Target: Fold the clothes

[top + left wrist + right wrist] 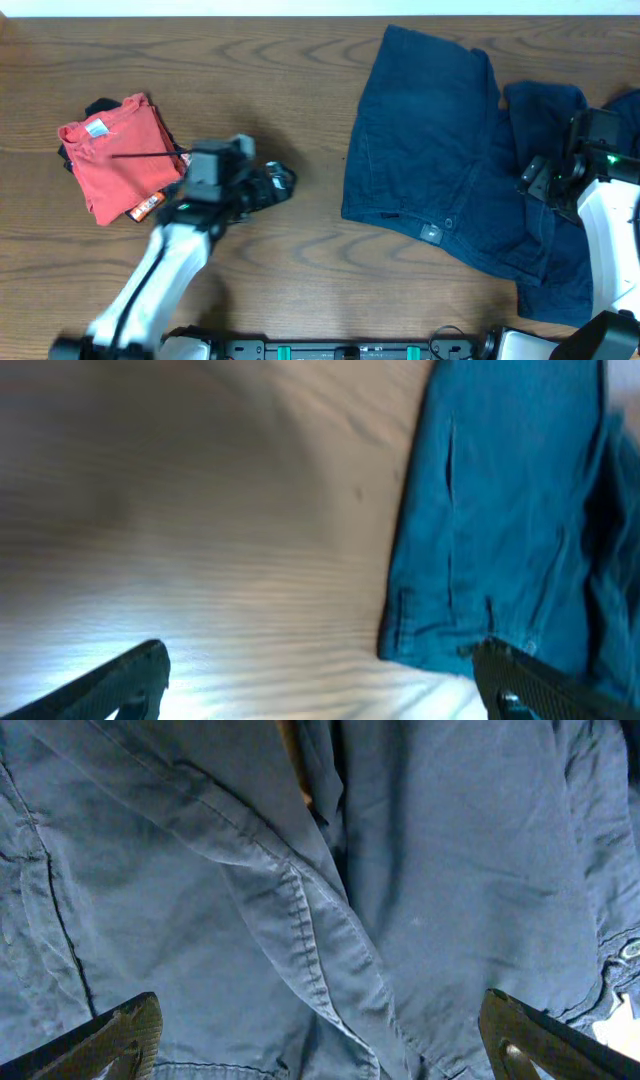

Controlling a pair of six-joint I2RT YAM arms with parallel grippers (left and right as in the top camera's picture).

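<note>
The dark navy clothes lie spread and wrinkled on the right half of the wooden table; they look like shorts with seams and a waistband button. My left gripper is open and empty over bare wood, left of the cloth. The left wrist view shows its two fingertips wide apart, with the cloth's edge ahead to the right. My right gripper hovers over the right part of the cloth. The right wrist view shows its fingers open above a folded seam, holding nothing.
A small red folded shirt with a white neck label lies at the left of the table, on top of something dark, with an orange tag beside it. The table's front edge carries a black rail.
</note>
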